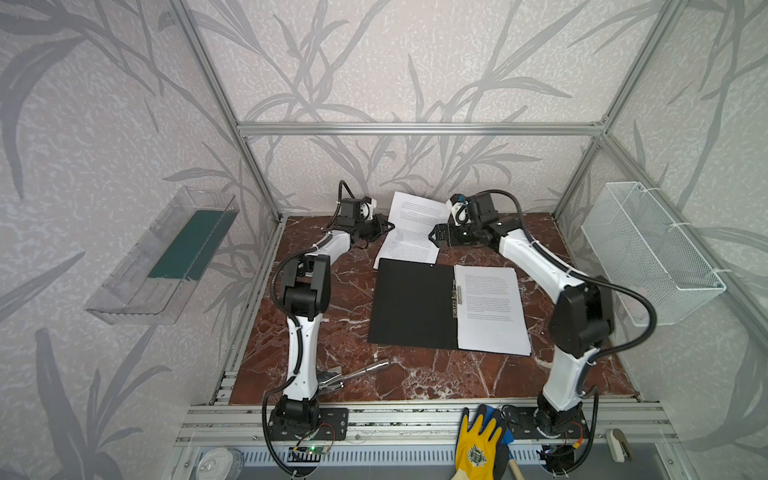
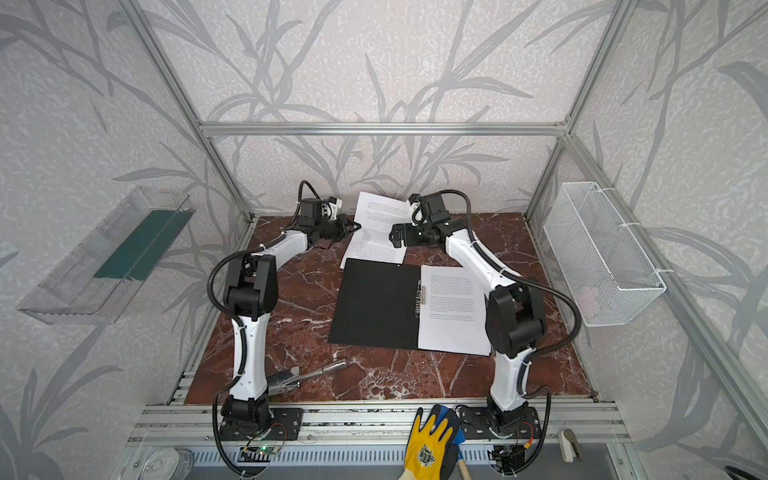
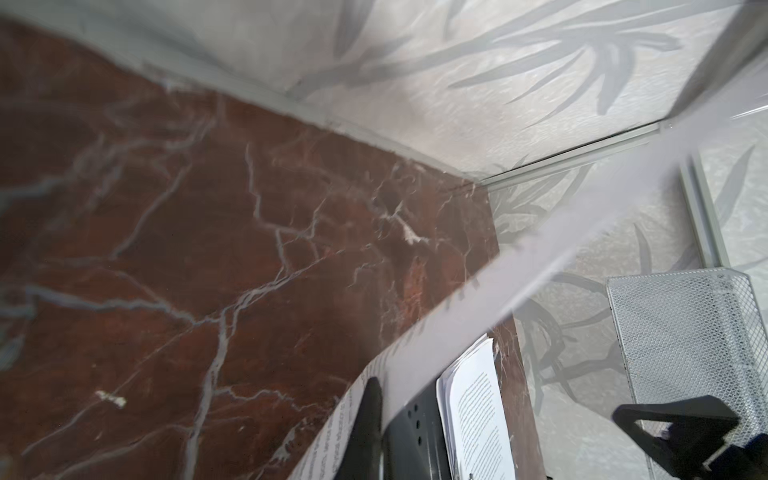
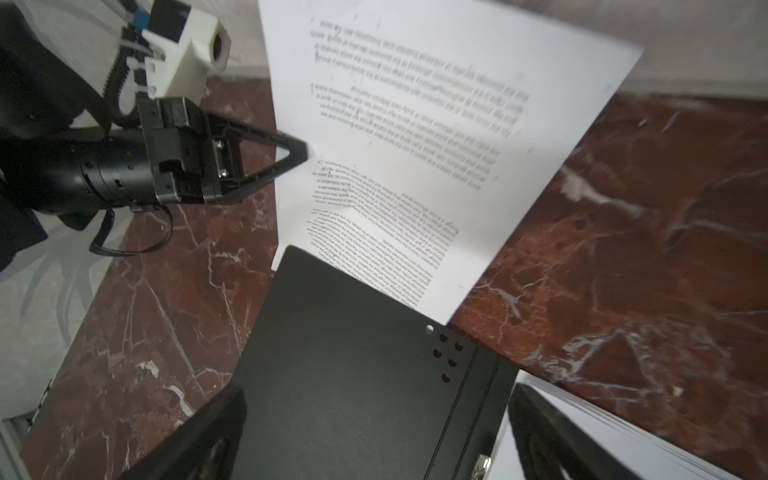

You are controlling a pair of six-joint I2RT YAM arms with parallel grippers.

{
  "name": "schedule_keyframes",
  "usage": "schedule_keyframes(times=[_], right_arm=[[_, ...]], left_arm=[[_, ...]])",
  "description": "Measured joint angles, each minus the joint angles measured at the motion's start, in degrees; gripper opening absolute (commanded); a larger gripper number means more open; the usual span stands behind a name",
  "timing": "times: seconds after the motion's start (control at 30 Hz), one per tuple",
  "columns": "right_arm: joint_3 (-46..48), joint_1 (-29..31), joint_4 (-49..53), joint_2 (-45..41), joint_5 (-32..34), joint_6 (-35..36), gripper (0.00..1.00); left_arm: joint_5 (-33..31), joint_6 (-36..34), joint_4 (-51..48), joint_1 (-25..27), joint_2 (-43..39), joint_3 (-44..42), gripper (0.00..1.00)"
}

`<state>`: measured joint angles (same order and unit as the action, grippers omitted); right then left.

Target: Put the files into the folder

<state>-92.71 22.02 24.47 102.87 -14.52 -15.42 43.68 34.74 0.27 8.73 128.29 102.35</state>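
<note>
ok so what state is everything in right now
folder: open flat, black inside up
stack of sheets: lying on the folder's right half
loose paper: behind the folder, partly lifted, edge pinched
left gripper: shut on the loose paper
right gripper: open, holding nothing
clear wall tray: holds a green slab

This is a robot test cell in a lab or workshop. An aluminium profile frame (image 1: pixel 415 129) boxes in a small red marble-patterned tabletop (image 1: pixel 415 374), and grey leaf wallpaper (image 1: pixel 374 62) serves as the backdrop. Along the lower edge of both top views, a left arm (image 1: pixel 301 353) and a right arm (image 1: pixel 536 257) are bolted to slotted rails (image 1: pixel 395 415). A bare circuit board (image 1: pixel 309 449) with loose wires sits below, and a yellow work glove (image 1: pixel 478 444) lies beside it.
</note>
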Motion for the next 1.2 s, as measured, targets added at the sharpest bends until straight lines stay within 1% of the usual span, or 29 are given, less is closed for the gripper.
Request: schedule_keyframes(times=[0.1,0.2,0.27,0.4,0.53,0.63,0.73,0.83,0.93,1.03,1.13,1.2], right_arm=[[8.2,0.0,-4.0,-11.3,3.6,-0.6,0.99],[17.1,-0.1,-6.9,-22.1,7.4,-1.3,0.99],[21.7,-0.3,-7.3,-28.0,9.2,-2.1,0.99],[28.4,-2.8,-6.7,-37.6,9.4,-3.5,0.99],[36.1,-7.9,-6.1,-46.4,7.1,-5.2,0.99],[41.6,-12.3,-4.8,-52.8,5.4,-6.7,0.99],[45.5,-15.6,-2.7,-58.6,4.5,-7.6,0.99],[47.7,-16.4,-1.6,-62.4,3.3,-7.8,0.99],[50.1,-16.5,-1.2,-64.8,2.4,-8.0,0.99],[52.8,-16.5,-0.4,-66.3,1.4,-8.2,0.99],[54.7,-16.5,-0.3,-66.7,-0.3,-8.2,0.99],[55.6,-16.5,-0.6,-66.4,-1.7,-8.1,0.99]], left_arm=[[-3.6,-3.5,-0.2,0.7,-9.0,-1.9,0.00],[-8.1,-7.9,-1.0,3.2,-17.9,-4.2,0.00],[-11.5,-10.9,-2.9,6.3,-22.4,-4.9,0.00],[-17.4,-14.8,-6.3,15.1,-29.5,-8.2,0.00],[-22.1,-15.3,-10.6,25.3,-34.1,-12.5,0.00],[-24.3,-14.6,-13.2,32.8,-36.1,-14.1,0.00],[-25.3,-12.1,-13.4,39.0,-37.5,-15.3,0.00],[-25.4,-8.9,-12.0,43.5,-39.7,-18.8,0.00],[-24.2,-4.7,-9.6,45.4,-41.4,-22.6,0.00],[-24.5,-1.0,-7.2,45.3,-42.2,-26.6,0.00],[-26.1,1.4,-6.8,43.8,-42.3,-30.7,0.00],[-26.2,2.6,-6.5,41.4,-41.8,-33.2,0.00]])
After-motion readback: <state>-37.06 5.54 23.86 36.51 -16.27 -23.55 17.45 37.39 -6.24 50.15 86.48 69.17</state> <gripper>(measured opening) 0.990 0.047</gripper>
